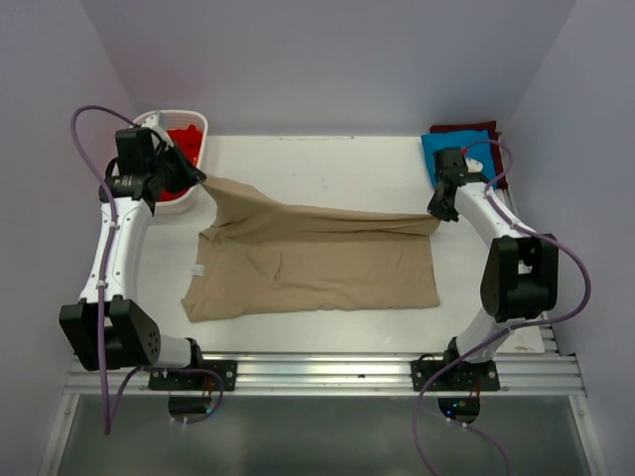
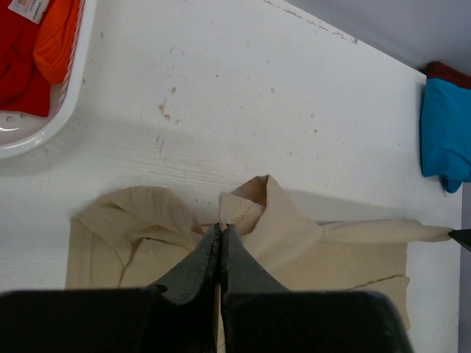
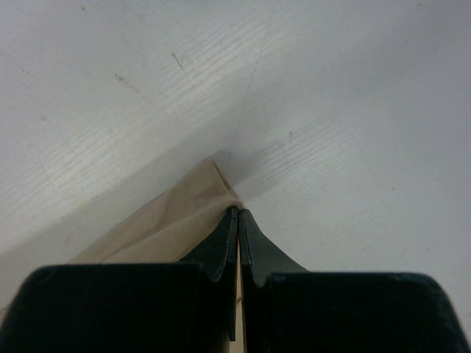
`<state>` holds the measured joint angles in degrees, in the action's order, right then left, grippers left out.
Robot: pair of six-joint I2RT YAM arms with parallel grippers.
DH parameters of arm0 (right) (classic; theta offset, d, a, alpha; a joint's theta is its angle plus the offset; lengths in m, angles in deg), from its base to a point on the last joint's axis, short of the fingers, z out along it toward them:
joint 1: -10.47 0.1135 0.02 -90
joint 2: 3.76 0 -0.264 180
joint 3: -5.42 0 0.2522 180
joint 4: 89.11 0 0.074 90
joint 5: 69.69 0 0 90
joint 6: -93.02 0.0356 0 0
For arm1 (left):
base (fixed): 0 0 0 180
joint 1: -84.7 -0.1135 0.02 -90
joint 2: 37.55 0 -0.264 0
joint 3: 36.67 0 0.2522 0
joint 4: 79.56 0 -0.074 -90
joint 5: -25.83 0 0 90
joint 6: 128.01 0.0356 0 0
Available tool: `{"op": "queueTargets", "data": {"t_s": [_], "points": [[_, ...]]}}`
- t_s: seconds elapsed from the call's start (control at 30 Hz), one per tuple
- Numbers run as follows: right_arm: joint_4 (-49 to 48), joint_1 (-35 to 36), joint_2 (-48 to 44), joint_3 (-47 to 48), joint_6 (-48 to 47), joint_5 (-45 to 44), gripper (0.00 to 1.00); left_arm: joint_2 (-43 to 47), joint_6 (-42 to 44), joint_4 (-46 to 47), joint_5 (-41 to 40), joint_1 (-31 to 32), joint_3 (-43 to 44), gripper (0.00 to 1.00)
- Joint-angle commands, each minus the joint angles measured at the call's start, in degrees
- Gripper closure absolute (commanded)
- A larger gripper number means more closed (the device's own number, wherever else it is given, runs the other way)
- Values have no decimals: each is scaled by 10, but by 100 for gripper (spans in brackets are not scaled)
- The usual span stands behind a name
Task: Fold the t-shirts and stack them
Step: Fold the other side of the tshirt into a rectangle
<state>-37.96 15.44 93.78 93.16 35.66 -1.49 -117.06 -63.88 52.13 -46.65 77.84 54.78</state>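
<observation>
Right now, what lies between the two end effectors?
The tan shirt: its far edge runs from the left end effector to the right end effector, both shut on it. The top view shows it.

No words or numbers can be read anywhere. A white tag with tiny red print sits on the red t-shirt in the basket, but the print is too small to read. The small white tag on the tan t-shirt is too small to read as well.
</observation>
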Motion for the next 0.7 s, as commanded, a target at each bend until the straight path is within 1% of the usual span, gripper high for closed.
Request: {"op": "queueTargets", "data": {"t_s": [0.0, 0.17, 0.27, 0.37, 0.43, 0.67], "points": [[-2, -3, -34, 1, -10, -5, 100, 29, 5, -1, 25, -7, -1, 100], [-13, -2, -75, -40, -12, 22, 100, 72, 2, -21, 36, -6, -39, 100], [-10, -3, -103, -57, -14, 33, 100, 100, 4, -54, 24, -1, -57, 100], [-3, -2, -128, -72, -19, 43, 100, 113, 6, -72, 30, 1, -90, 100], [1, -2, -146, -79, -21, 47, 100, 124, 8, -95, 19, 1, -112, 100], [10, -3, -165, -117, -27, 69, 100, 148, 16, -129, 6, 1, -198, 100]]}}
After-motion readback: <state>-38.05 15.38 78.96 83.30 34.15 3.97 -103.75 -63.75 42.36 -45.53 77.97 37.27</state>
